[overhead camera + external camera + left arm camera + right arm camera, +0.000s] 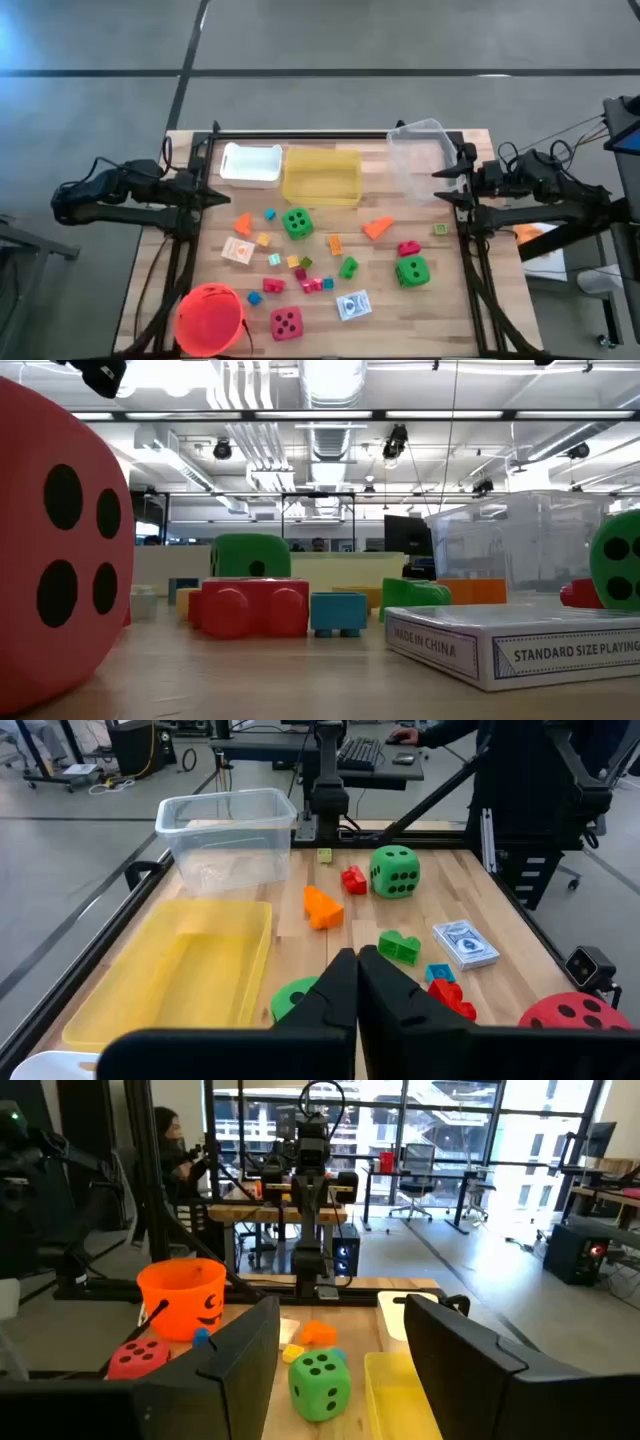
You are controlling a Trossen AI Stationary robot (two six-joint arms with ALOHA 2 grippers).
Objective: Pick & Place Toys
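The left hand (222, 196) waits at the left edge of the pale wooden surface (440, 300), its two dark fingers (335, 990) pressed together and holding nothing. Just in front of the edge nearest that side stands the orange-red plastic bucket (209, 319), with the pink-red black-dotted die (286, 322) beside it. Further in, the small bright plastic blocks (300, 275) lie scattered across the middle of the surface, near one green black-dotted die (297, 222) and the white picture card (238, 250); they look light, hard and smooth, likely to skid unless pinched squarely across two flat sides. The dice appear bulky but light, and probably call for a wide grip across opposite faces. Behind them sit the white rectangular bin (251, 164), the yellow translucent bin (321, 176) and the clear plastic bin (417, 158). The orange plastic wedge (378, 228), best taken across its parallel sides rather than its slope, lies toward the right, near the second green black-dotted die (412, 270) and the boxed deck of playing cards (353, 305). The right hand (446, 186) hovers at the right edge beside the clear bin, fingers (240, 1355) spread and empty.
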